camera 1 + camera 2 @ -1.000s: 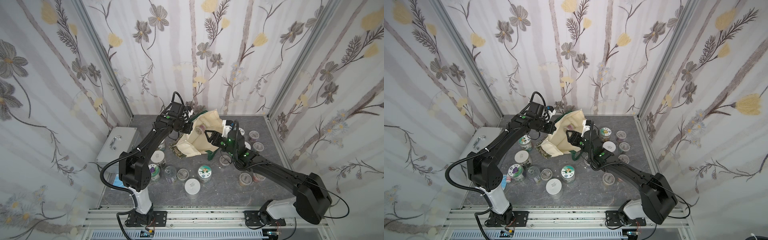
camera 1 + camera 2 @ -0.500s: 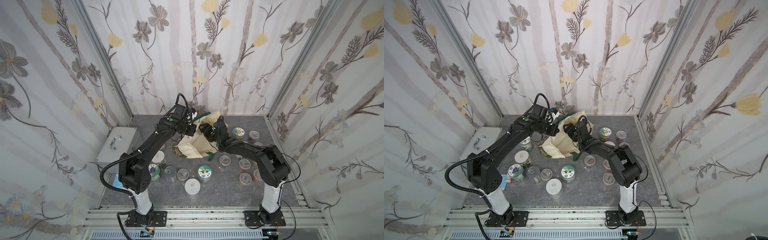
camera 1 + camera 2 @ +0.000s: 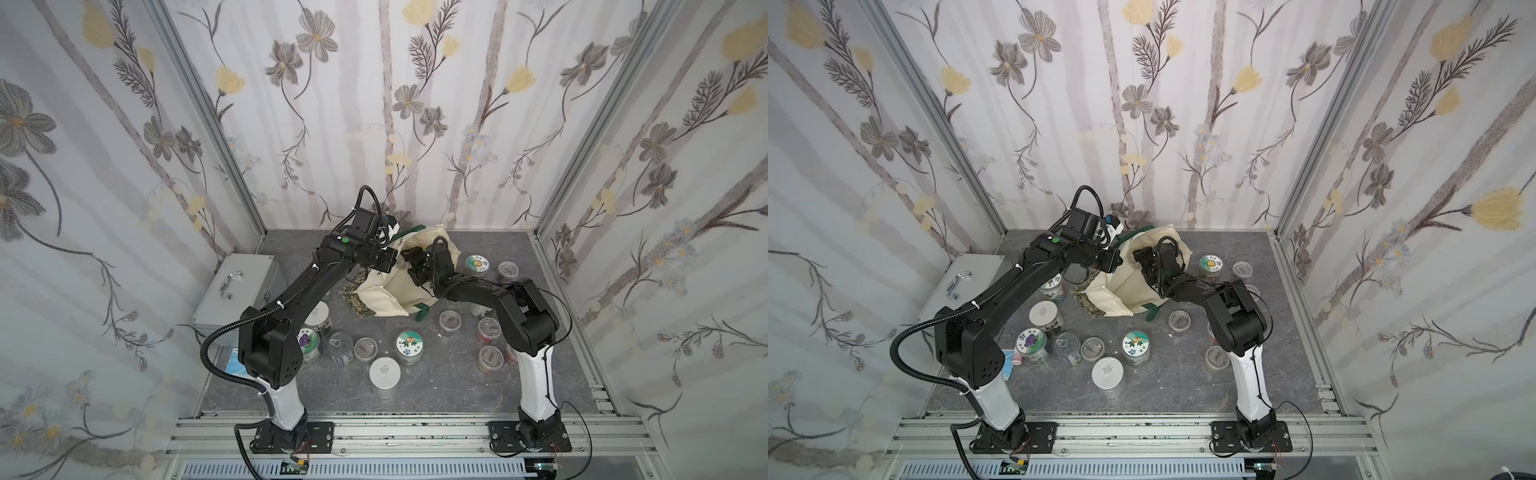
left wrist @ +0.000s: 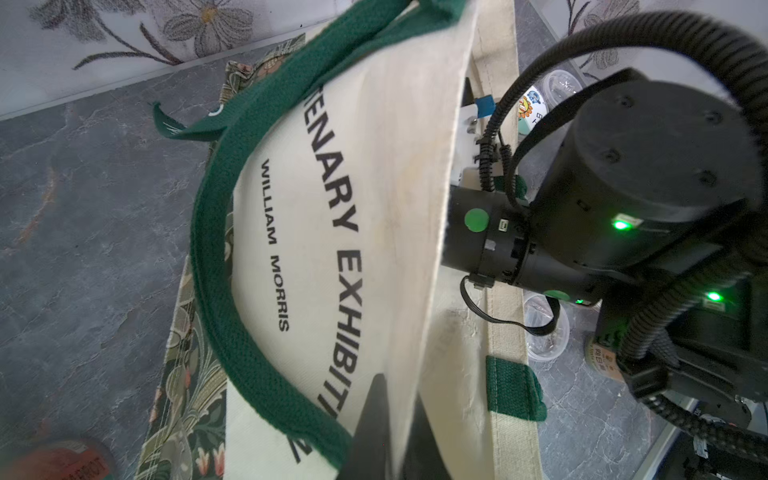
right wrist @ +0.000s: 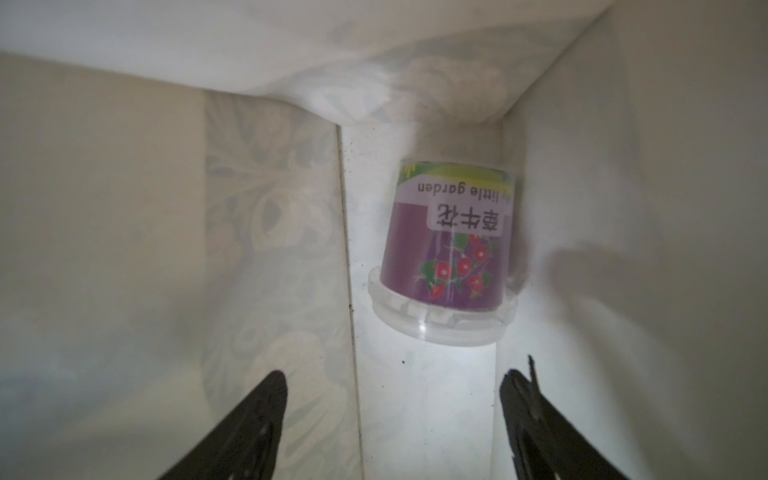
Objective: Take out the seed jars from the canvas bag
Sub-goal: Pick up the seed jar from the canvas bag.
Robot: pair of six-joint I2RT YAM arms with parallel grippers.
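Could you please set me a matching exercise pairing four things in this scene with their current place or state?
Things:
1. left pincer
2. right pincer
3. purple-labelled seed jar
4. silver case

Places or states:
A. inside the canvas bag, not gripped
B. shut on the bag's rim
C. open, reaching inside the bag
D. closed, outside the bag

Pairs: 1-B, 2-C, 3-A, 4-D

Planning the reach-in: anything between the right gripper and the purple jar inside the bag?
Nothing visible. The purple jar lies ahead of the open right gripper, only bare canvas bag lining between them.
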